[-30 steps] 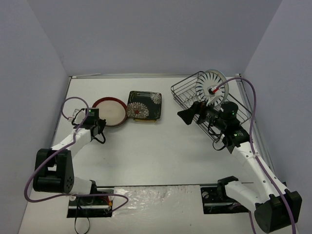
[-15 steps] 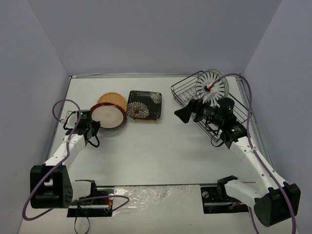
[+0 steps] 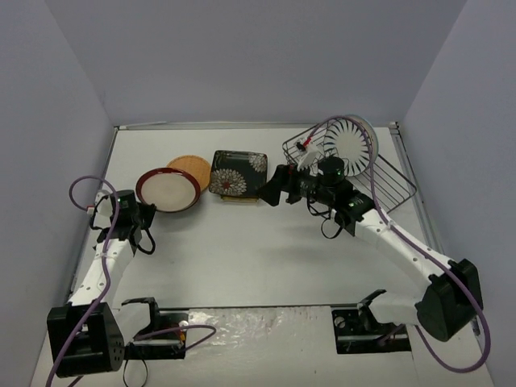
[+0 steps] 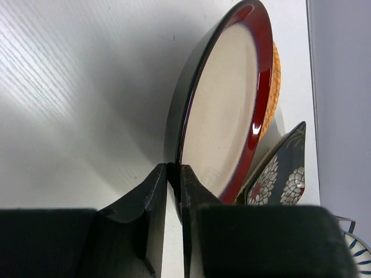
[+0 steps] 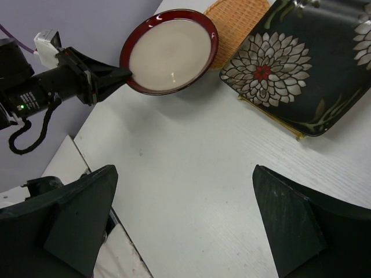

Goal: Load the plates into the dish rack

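Note:
My left gripper [image 3: 143, 208] is shut on the near rim of the red-rimmed cream plate [image 3: 168, 190], which it holds tilted above the table; its fingertips [image 4: 174, 171] pinch the dark edge of that plate [image 4: 223, 110]. Behind it lies the orange plate [image 3: 191, 168]. The black floral square plate [image 3: 238, 173] rests on a thin yellow stand, of which only the front bar shows. The striped plate [image 3: 351, 141] stands upright in the dish rack [image 3: 385, 179]. My right gripper [image 3: 274, 187] hangs open over bare table [image 5: 185, 174], right of the floral plate [image 5: 290, 63].
Grey walls close in the table on the left, back and right. The rack sits at the back right, close to the right wall. The left arm's purple cable [image 3: 81, 193] loops near the left wall.
The left gripper has lifted the red-rimmed plate off the orange plate and drawn it left and nearer. The right arm has swung left, away from the rack, toward the floral plate.

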Action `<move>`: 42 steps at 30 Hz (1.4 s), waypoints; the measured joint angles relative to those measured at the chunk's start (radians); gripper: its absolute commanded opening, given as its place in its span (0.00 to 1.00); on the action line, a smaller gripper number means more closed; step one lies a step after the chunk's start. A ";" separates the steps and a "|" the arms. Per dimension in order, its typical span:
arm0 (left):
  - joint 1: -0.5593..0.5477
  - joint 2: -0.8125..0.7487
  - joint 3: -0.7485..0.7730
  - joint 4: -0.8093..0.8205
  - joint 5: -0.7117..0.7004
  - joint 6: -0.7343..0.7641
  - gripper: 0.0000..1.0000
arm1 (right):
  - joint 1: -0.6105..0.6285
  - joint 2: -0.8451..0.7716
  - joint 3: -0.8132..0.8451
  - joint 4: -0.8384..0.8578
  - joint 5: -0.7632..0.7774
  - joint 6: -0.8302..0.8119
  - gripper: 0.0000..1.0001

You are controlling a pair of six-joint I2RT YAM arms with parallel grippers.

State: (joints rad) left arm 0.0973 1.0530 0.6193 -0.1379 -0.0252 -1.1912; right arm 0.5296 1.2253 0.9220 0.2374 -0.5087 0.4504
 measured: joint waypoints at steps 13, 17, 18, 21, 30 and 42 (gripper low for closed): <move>0.001 -0.092 -0.059 0.077 0.118 -0.037 0.00 | 0.093 0.364 0.221 0.106 0.049 0.167 1.00; 0.001 -0.110 -0.059 0.088 0.130 -0.039 0.00 | 0.100 0.455 0.300 0.128 0.048 0.193 1.00; 0.001 -0.111 -0.059 0.090 0.130 -0.039 0.00 | 0.100 0.474 0.314 0.134 0.049 0.197 1.00; 0.000 -0.111 -0.059 0.092 0.134 -0.039 0.00 | 0.100 0.525 0.351 0.136 0.050 0.210 1.00; -0.037 -0.112 -0.059 0.135 0.182 -0.044 0.00 | 0.101 0.724 0.499 0.145 0.047 0.266 1.00; -0.069 -0.121 -0.060 0.201 0.261 -0.077 0.00 | 0.100 0.849 0.571 0.183 -0.025 0.323 0.92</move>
State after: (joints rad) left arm 0.0286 0.9322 0.5597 0.0627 0.2362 -1.2681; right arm 0.6300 2.0743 1.4932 0.4206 -0.5333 0.7734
